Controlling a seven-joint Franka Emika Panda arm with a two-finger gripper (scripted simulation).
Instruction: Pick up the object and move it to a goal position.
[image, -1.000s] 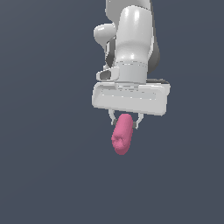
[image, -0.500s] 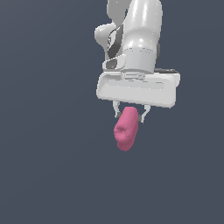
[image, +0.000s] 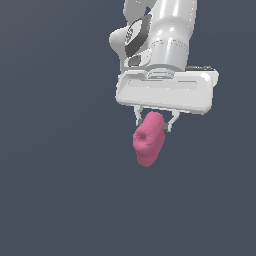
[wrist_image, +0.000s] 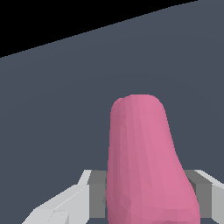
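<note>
Pink, matte, lumpy elongated blob with a dimpled end (image: 148, 141): 1, seen in both views.

White and grey robot arm with rounded segments (image: 167, 35): 1, exterior view only.

White, broad, box-shaped hand (image: 153, 121): 1.

Short pale fingers (image: 137, 118) under that hand: 2, one on each side of the blob.

Plain dark grey-blue surface (image: 55, 190): 1.

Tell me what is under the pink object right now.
Nothing props the pink object: it hangs from the gripper, whose fingers clamp its upper end. Beneath it shows only plain grey ground. Its clamped top is visible between the fingers.
</note>
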